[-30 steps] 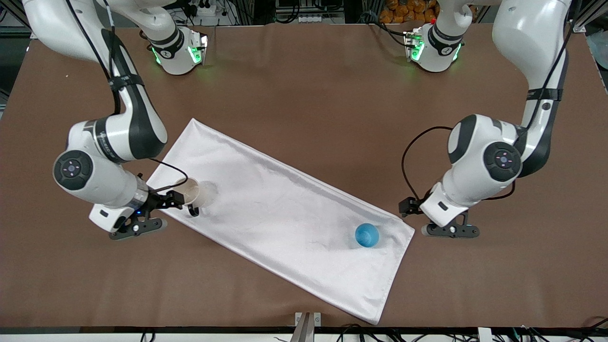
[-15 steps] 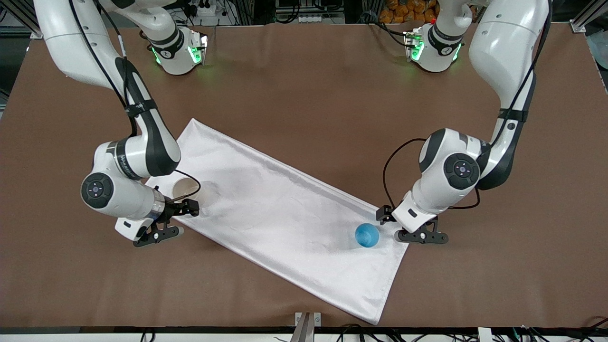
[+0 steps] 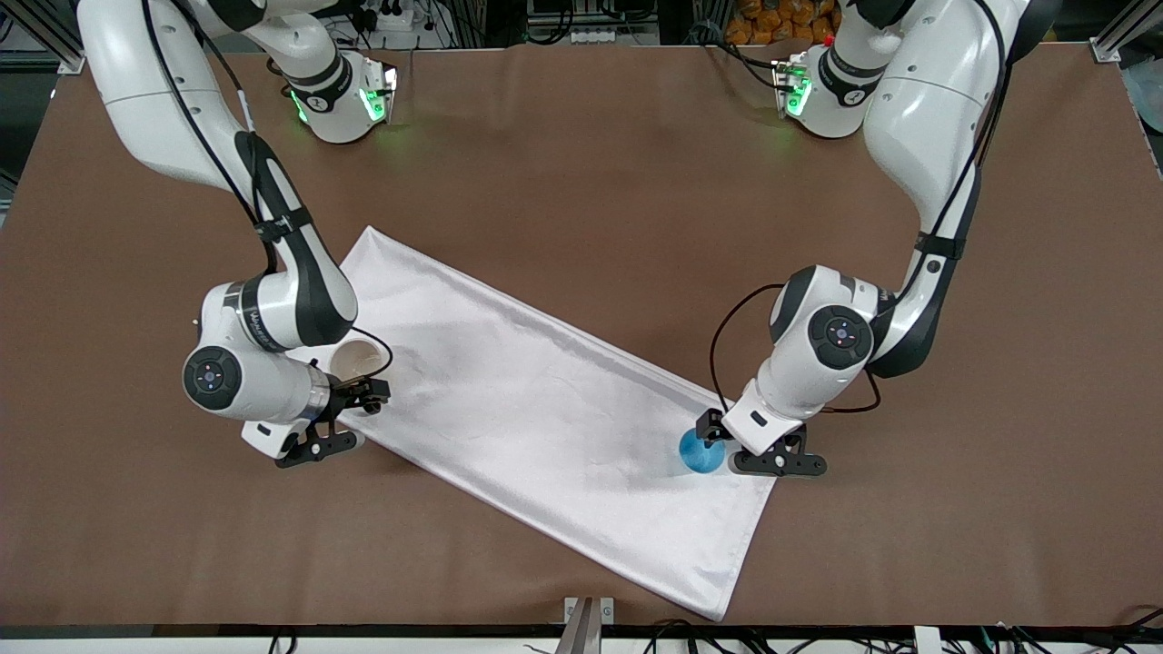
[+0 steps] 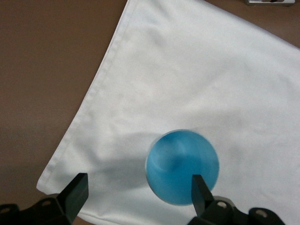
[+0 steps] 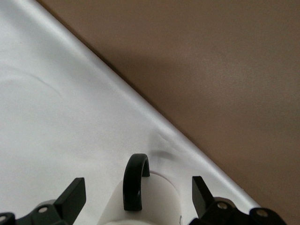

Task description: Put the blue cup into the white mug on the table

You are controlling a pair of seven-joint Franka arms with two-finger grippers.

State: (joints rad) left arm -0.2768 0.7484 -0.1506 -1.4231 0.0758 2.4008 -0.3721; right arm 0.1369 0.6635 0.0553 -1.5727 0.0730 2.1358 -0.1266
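Tipping of the small round bright-blue plastic cup (image 4: 182,167) is risked if it is clipped off-centre by the wide-open, empty left gripper (image 4: 136,192), while the open, empty right gripper (image 5: 138,194) straddles the white ceramic mug (image 5: 147,201)

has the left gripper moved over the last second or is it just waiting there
Yes. In the front view the left gripper has travelled toward the right arm's end of the table, from over bare table to the white cloth's edge, beside the blue cup.

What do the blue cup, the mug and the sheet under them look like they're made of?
The blue cup looks like plastic: uniform bright color, soft sheen. The mug looks like glazed ceramic, smooth white wall with a glossy black handle. The sheet looks like woven cloth, with a stitched hem and soft creases.
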